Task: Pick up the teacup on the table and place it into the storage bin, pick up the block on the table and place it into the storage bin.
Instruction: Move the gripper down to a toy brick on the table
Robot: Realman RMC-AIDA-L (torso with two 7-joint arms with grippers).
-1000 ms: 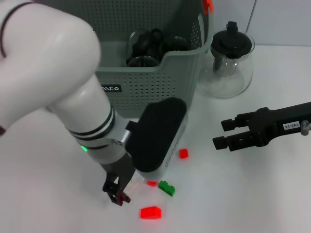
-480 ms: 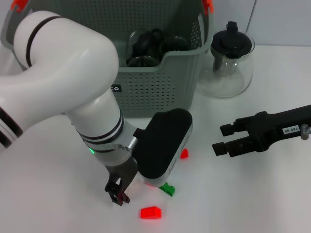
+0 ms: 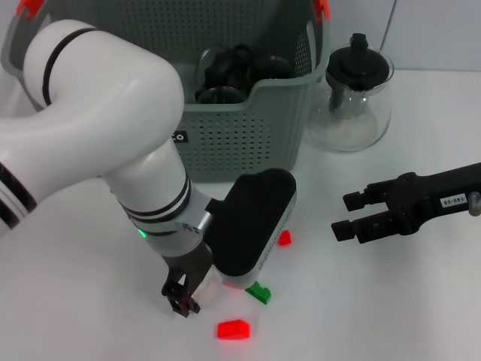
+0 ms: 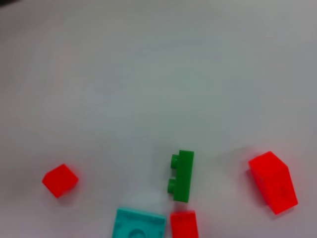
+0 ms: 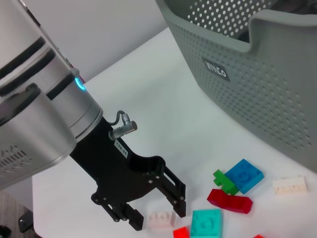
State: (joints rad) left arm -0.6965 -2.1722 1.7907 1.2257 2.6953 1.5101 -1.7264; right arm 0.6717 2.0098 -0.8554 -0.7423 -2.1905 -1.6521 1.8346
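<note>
Left hand [image 3: 180, 299] sits low on the surface at 7 o'clock in the head view, fingers spread around a pale block [image 3: 213, 284]; next it must pinch and lift. Storage bin [image 3: 225, 128] waits at 12 o'clock. Right hand [image 3: 349, 214] hangs spread, empty, at 3 o'clock. Left wrist view shows a green block [image 4: 182, 175]. Right wrist view shows the pale block between the fingers.

Robot test lab: bare white table [image 3: 421, 301], scattered toy blocks [image 4: 183, 175].
</note>
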